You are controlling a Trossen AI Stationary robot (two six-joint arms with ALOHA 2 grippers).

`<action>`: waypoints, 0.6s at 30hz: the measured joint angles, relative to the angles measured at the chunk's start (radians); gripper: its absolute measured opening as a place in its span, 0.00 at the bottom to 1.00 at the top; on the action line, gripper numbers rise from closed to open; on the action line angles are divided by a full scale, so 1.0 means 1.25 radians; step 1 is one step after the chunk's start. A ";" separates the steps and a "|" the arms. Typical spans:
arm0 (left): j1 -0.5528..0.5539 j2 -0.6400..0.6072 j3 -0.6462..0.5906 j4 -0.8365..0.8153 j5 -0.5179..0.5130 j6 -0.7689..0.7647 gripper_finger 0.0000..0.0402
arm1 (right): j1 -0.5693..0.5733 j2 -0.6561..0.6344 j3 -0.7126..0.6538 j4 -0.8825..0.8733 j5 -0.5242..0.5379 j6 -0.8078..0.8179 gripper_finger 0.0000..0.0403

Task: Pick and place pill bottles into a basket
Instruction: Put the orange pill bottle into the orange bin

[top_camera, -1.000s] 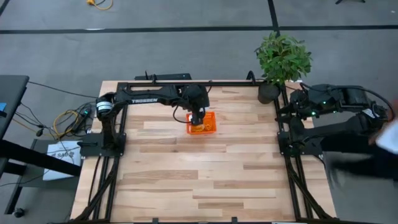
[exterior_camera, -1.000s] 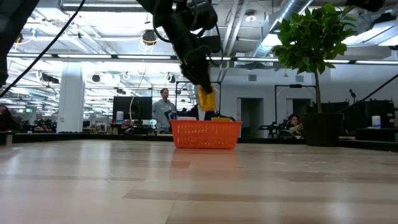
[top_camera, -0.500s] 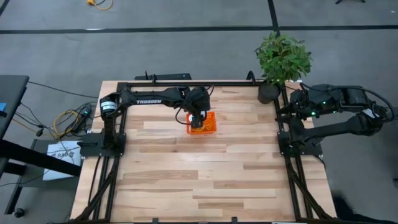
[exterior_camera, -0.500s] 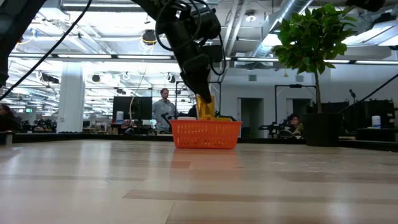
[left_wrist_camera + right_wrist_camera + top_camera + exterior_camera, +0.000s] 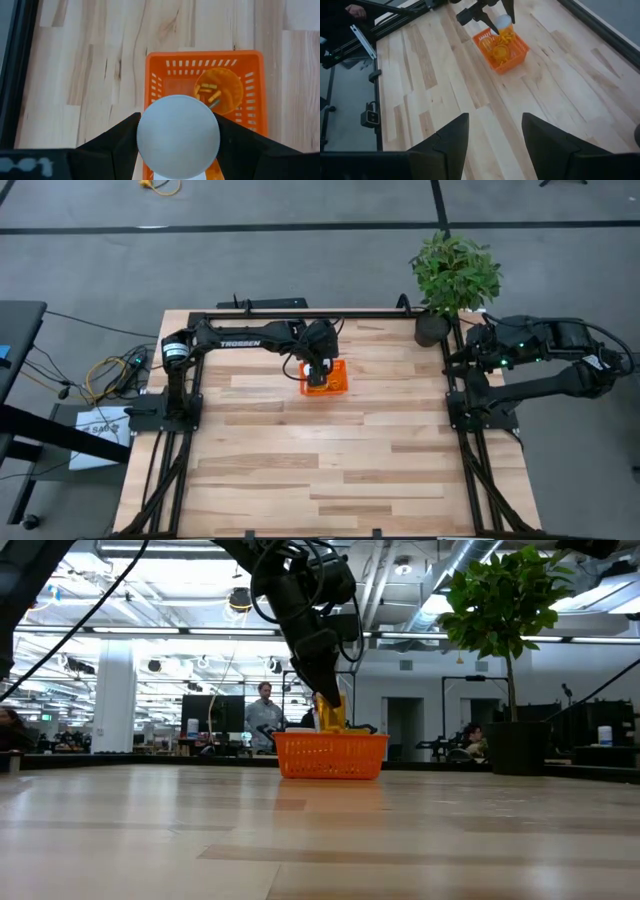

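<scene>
Over the last second the left gripper (image 5: 319,372) has come down from above the basket (image 5: 337,384) until the bottle (image 5: 178,136) it carries dips inside the orange walls; in the last half second almost nothing has shifted. Its jaws are clenched on that bottle, one dark finger on each side of the white cap, as the left wrist view shows. From the low view the gripper (image 5: 329,710) stands steeply over the basket (image 5: 331,755), with the amber body of the held bottle (image 5: 331,716) half below the rim. The basket sits on the table (image 5: 350,460) toward its far edge, a little left of the middle, resting flat. A second bottle (image 5: 219,91) stands upright on the basket floor, seen from above with small pills inside it, just beyond the held one. The right wrist view also shows amber shapes inside the basket (image 5: 502,46), but how many bottles are there cannot be told. The right gripper (image 5: 492,140) waits well apart, off the right side of the table near the plant (image 5: 455,272), its jaws released with a clear gap between the fingers. A person (image 5: 264,712) stands in the room behind the table.
</scene>
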 joint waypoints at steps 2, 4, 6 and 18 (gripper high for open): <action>-0.001 0.000 0.000 -0.001 -0.001 0.000 0.52 | 0.000 0.000 0.000 0.000 0.000 0.000 0.44; -0.002 0.000 0.000 0.001 -0.001 -0.004 0.52 | 0.000 0.000 0.000 0.000 0.000 0.000 0.44; -0.002 0.000 0.000 0.002 -0.001 -0.005 0.52 | 0.000 0.000 0.000 0.000 0.000 0.000 0.44; -0.002 0.014 -0.001 -0.004 0.018 -0.021 0.52 | 0.000 0.000 0.000 0.000 -0.003 0.000 0.44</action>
